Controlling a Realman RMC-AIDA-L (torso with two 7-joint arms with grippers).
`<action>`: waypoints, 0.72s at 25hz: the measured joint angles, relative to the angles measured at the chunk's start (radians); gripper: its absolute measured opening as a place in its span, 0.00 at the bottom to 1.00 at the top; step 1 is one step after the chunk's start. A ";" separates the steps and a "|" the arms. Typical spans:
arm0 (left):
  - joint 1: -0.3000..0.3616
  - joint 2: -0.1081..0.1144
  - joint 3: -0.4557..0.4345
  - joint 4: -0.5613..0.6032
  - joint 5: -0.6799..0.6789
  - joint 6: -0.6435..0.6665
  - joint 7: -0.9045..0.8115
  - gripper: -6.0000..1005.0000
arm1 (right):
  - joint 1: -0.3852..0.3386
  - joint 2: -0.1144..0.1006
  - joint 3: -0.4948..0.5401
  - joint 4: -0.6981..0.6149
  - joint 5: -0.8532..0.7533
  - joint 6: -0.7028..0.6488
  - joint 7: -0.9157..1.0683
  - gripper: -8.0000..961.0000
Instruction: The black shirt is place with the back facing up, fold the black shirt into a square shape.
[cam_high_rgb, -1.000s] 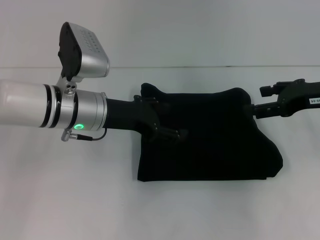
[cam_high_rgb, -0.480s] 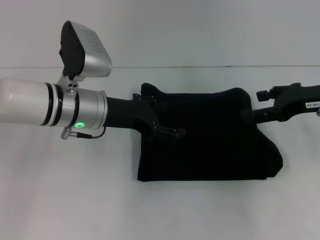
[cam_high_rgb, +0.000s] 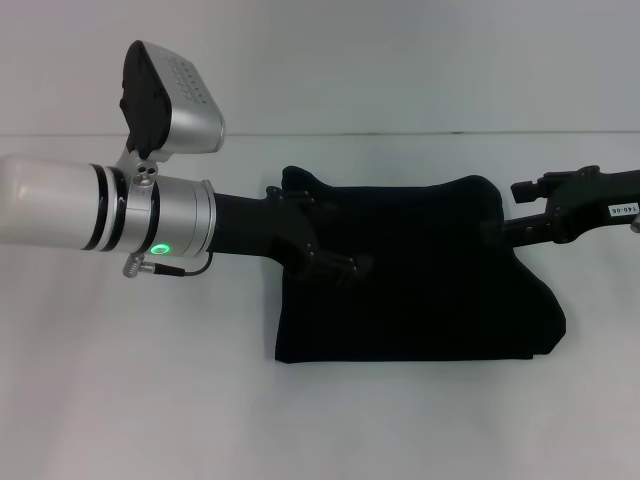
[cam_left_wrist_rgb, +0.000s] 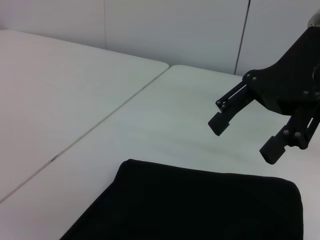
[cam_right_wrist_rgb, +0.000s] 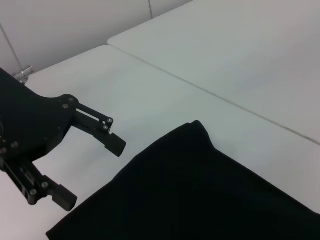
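my left gripper (cam_high_rgb: 335, 262) hangs over the far-left part of the black shirt (cam_high_rgb: 420, 280), fingers apart and holding nothing, as the right wrist view shows (cam_right_wrist_rgb: 92, 167). my right gripper (cam_high_rgb: 495, 228) sits at the shirt's far-right corner, fingers likewise spread and empty in the left wrist view (cam_left_wrist_rgb: 246, 136). the shirt lies folded into a rough rectangle, plain side up, on the white table (cam_high_rgb: 150, 400), one rounded corner bulging at the near right.

Head view downward, wrist views near, sharing black shirt (cam_high_rgb: 420, 270)
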 joint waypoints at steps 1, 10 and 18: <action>0.000 0.000 0.000 0.000 0.000 0.000 0.000 0.90 | 0.000 0.000 0.000 0.000 0.000 0.000 0.000 0.95; 0.002 -0.001 0.000 0.000 0.000 0.000 0.000 0.90 | -0.003 0.000 0.000 0.000 0.000 0.000 0.000 0.95; 0.007 -0.002 0.000 0.000 0.000 0.000 0.000 0.90 | -0.006 0.001 0.000 0.000 0.000 0.000 0.000 0.95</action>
